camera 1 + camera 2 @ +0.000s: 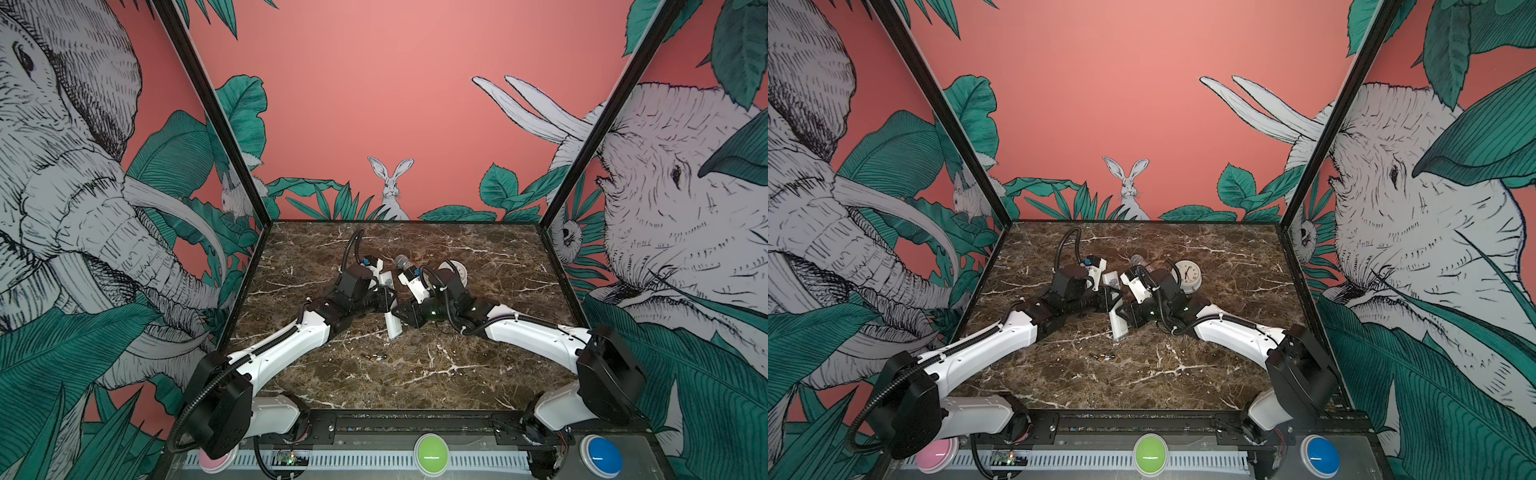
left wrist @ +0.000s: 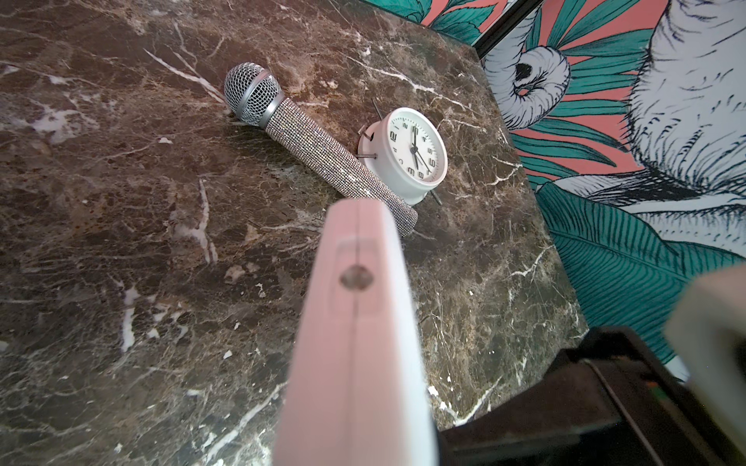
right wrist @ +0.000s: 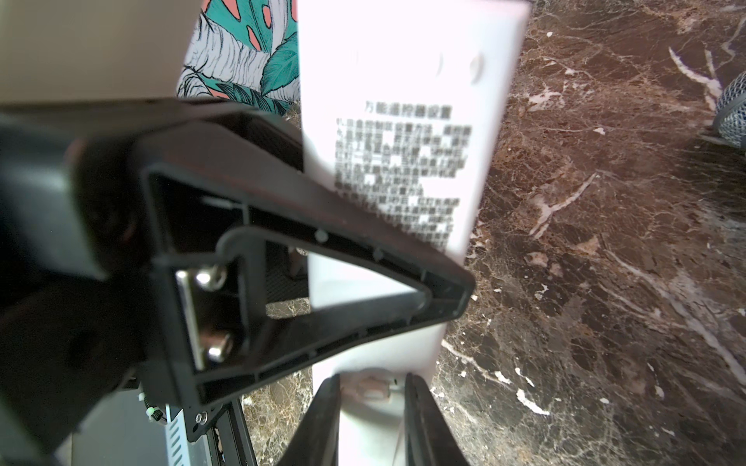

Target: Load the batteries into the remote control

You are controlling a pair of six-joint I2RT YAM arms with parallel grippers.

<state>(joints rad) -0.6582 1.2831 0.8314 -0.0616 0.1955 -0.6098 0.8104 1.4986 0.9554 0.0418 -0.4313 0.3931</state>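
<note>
Remote control looks slim, white, black print on back.

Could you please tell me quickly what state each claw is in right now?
Left claw: closed, holding the remote control.
Right claw: fingertips are at the remote control's back, by the battery cover's latch; whether it grips cannot be told.

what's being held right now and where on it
The remote control is clamped around its middle by the left gripper. The right gripper has its fingertips at the remote control's back, by the battery cover's latch; whether it grips cannot be told.
</note>
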